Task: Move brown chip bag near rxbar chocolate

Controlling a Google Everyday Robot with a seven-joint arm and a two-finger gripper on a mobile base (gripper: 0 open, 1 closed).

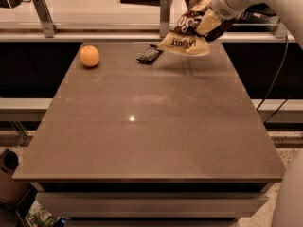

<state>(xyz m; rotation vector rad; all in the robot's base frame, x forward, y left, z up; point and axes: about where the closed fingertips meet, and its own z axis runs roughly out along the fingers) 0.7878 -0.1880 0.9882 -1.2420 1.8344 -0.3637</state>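
Note:
The brown chip bag [185, 34] hangs in the air above the far right part of the table, its cream end printed "LATE JULY" pointing down and left. My gripper [207, 22] is opening at the bag's upper right part, at the end of the white arm coming in from the top right. The rxbar chocolate [149, 54] lies flat on the table near the far edge, just left of and below the bag. The bag does not touch the table.
A round orange fruit [89, 56] sits at the far left of the brown table [142, 126]. A rail with metal posts [165, 8] runs behind the table's far edge. A black cable [279, 74] hangs off the right side.

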